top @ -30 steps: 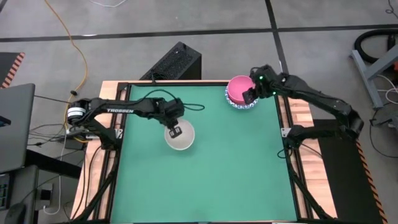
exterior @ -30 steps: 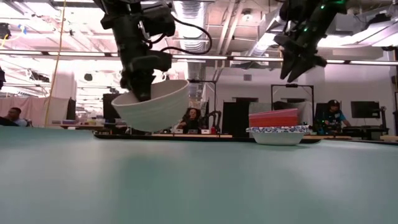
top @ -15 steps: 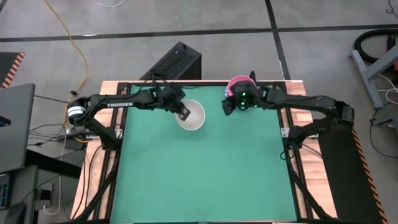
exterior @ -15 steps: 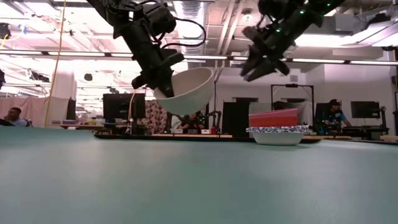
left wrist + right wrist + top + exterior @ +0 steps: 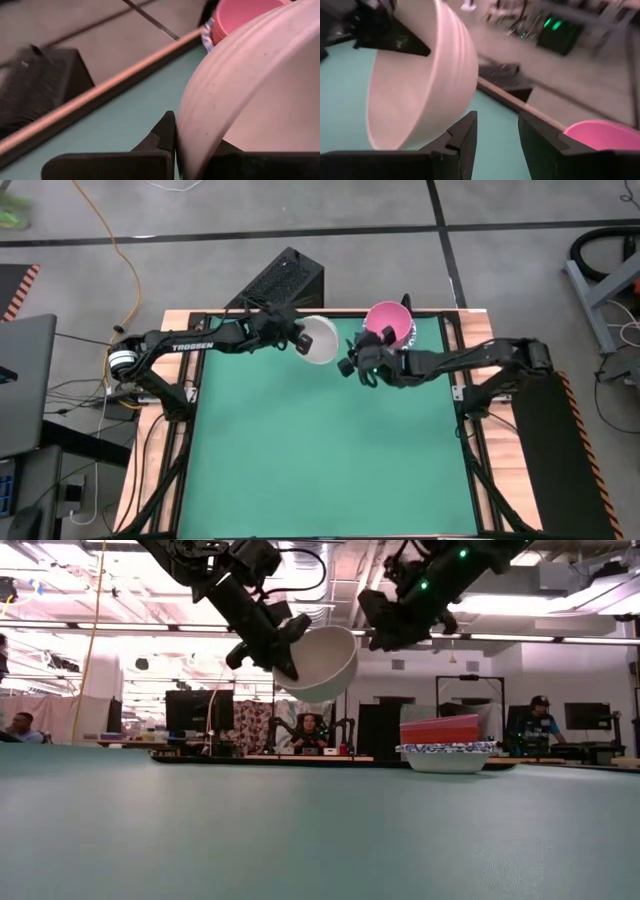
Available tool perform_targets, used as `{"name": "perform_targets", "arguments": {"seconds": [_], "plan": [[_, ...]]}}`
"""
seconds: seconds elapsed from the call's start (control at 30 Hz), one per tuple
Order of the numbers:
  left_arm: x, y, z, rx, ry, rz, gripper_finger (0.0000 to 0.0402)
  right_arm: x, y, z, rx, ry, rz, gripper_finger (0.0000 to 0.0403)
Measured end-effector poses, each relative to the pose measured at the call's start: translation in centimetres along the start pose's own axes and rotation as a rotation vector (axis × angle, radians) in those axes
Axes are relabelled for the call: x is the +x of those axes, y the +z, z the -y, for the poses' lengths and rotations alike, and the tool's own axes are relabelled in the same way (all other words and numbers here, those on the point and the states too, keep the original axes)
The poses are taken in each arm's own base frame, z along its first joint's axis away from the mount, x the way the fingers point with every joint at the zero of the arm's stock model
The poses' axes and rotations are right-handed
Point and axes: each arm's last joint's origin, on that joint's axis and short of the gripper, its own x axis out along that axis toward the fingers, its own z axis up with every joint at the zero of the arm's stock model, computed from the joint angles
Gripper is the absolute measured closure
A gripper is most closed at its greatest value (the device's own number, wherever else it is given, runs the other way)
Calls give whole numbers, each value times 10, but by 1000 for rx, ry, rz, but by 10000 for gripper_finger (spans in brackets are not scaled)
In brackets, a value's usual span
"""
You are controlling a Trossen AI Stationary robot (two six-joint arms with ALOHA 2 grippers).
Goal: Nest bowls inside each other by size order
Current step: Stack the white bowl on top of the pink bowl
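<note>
Off-white bowl (image 5: 318,340) carried toward pink bowl (image 5: 387,325), pinched by left gripper (image 5: 297,341); right gripper (image 5: 349,365) spread, empty.

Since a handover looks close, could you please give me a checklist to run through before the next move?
1. Left gripper clamped on the off-white bowl rim: ok.
2. Bowl clear of the table: ok.
3. Right gripper open, empty: ok.
4. Right gripper beside the bowl, not touching: ok.
5. Pink bowl nested in the patterned bowl: ok.
6. Held bowl level: not ok, tilted.
</note>
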Motion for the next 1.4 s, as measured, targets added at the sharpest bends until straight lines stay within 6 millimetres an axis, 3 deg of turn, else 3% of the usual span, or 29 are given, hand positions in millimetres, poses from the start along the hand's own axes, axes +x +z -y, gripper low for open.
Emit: {"name": "perform_targets", "arguments": {"seconds": [0.4,1.03,1.4], "plan": [[-2,17,2,76,64,189,401,-29,5,-22,-100,-56,144,239],[-5,34,5,165,58,366,401,-28,30,-19,-121,-98,280,239],[-5,38,6,186,17,410,401,-12,35,-8,-78,-123,286,239]]}}
